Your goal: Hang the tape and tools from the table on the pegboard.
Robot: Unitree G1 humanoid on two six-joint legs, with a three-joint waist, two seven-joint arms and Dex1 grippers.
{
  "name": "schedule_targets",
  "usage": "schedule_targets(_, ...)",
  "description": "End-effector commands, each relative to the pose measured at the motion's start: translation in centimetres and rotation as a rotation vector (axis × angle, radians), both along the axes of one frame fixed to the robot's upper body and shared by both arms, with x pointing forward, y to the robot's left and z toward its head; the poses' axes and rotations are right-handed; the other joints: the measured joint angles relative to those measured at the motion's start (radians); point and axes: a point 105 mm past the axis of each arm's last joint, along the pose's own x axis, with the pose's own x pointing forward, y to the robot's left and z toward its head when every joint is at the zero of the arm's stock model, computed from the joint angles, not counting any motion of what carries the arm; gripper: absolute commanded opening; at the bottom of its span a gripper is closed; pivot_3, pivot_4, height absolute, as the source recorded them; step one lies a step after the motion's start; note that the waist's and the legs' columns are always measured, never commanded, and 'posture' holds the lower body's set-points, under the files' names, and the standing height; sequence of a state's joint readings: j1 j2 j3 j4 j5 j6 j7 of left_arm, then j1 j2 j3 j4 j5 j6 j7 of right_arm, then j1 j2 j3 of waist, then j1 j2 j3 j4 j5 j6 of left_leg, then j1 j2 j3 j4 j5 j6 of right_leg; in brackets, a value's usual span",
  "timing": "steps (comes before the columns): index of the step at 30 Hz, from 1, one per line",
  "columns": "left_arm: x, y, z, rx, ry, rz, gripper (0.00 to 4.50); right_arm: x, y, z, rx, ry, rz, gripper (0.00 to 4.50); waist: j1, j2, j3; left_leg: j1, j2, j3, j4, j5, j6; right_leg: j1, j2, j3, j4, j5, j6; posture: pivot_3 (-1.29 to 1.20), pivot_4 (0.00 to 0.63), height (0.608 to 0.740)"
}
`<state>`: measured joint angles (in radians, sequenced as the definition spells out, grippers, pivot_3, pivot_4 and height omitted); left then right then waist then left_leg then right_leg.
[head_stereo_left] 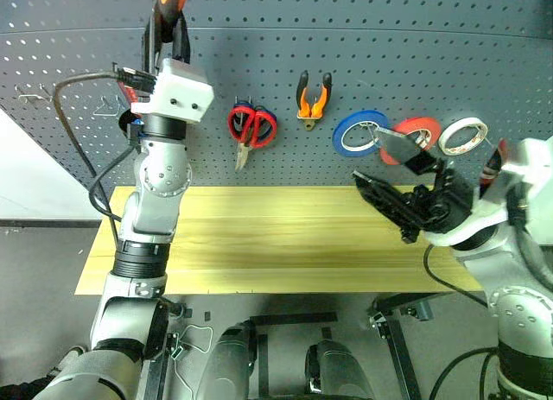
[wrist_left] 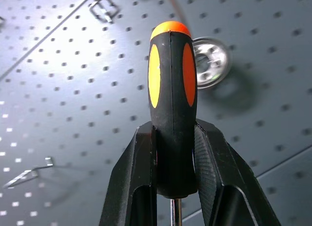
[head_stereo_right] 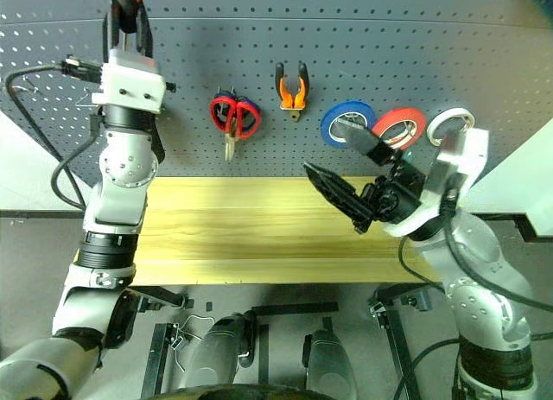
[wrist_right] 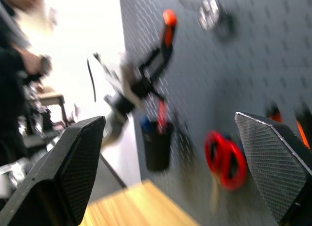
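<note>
Orange-handled screwdriver (wrist_left: 171, 104) pinched in left gripper (wrist_left: 173, 157) at pegboard (head_stereo_left: 389, 54), right gripper (head_stereo_left: 384, 162) spread before hung tape rolls.

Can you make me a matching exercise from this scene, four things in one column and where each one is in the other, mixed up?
Things:
1. screwdriver
2. red scissors
3. pliers
4. red tape

Places:
A. hanging on the pegboard between the blue roll and the white roll
B. held in the shut left gripper, up against the pegboard
C. hanging on the pegboard just left of the blue roll
D. hanging on the pegboard left of the pliers

Pairs: 1-B, 2-D, 3-C, 4-A
</note>
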<state>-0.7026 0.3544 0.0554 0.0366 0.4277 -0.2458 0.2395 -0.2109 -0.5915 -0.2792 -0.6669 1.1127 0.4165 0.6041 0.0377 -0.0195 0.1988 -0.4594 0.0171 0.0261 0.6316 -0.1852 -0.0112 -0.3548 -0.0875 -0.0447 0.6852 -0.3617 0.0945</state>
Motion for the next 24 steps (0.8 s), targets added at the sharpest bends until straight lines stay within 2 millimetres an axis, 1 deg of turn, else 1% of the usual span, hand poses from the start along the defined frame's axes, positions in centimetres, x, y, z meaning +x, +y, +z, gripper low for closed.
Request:
schedule_targets(1,-0.7,1.0,0.6,-0.023,-0.042,0.016,0.67,-1.4,0.1,1.3,-0.008,-0.033,0.023,4.5,0.001,-0.002,0.003,0.0,0.0,0.0,0.0,0.0,0.0,0.0,0.0,0.0,0.0,0.0,0.0,0.0,0.244,0.714)
schedule_targets(6,-0.5,1.2,0.1,-0.043,-0.034,0.014,0.67,-1.8,0.0,1.2,-0.028,0.013,0.019,4.5,-0.002,-0.003,0.026,0.0,0.0,0.0,0.001,0.0,0.002,0.001,-0.002,0.001,0.0,0.0,-0.001,-0.03,0.275,0.714)
schedule_targets(9,-0.4,1.3,-0.1,-0.053,-0.026,0.008,0.67,-2.2,-0.1,1.3,-0.036,0.032,0.02,4.5,-0.007,-0.003,0.043,0.0,0.0,0.0,0.001,0.0,0.002,0.001,-0.002,0.002,0.0,0.0,-0.001,-0.05,0.303,0.714)
schedule_targets(11,-0.1,1.5,-0.4,-0.058,-0.018,0.01,0.67,-2.3,-0.2,1.3,-0.041,0.049,0.019,4.5,-0.014,-0.003,0.055,-0.001,0.001,0.0,0.001,0.0,0.002,0.0,-0.002,0.002,0.0,0.0,-0.001,-0.06,0.312,0.714)
schedule_targets(14,0.1,1.8,-0.4,-0.06,-0.02,0.014,0.67,-2.4,-0.1,1.2,-0.049,0.072,0.017,4.5,-0.029,-0.007,0.067,-0.001,0.001,0.0,0.001,-0.001,0.003,0.0,-0.003,0.001,-0.001,0.0,-0.001,-0.07,0.326,0.714)
schedule_targets(16,0.1,1.9,-0.3,-0.062,-0.024,0.018,0.67,-2.4,-0.2,1.2,-0.054,0.082,0.012,4.5,-0.038,-0.007,0.078,-0.001,0.001,0.0,0.001,-0.001,0.003,0.0,-0.003,0.001,-0.001,0.0,-0.001,-0.08,0.335,0.714)
schedule_targets(20,-0.3,2.3,-0.2,-0.066,-0.037,0.038,0.67,-2.5,-0.5,1.0,-0.068,0.1,0.005,4.5,-0.054,-0.007,0.093,-0.002,0.0,0.0,0.001,-0.001,0.004,0.0,-0.003,0.001,-0.001,0.0,-0.001,-0.08,0.342,0.714)
schedule_targets(24,-1.6,3.1,0.2,-0.079,-0.087,0.107,0.67,-2.3,-0.7,0.8,-0.081,0.116,-0.002,4.5,-0.058,-0.006,0.105,-0.001,0.0,0.0,0.001,-0.001,0.003,0.0,-0.003,0.001,-0.001,0.0,-0.001,-0.08,0.343,0.714)
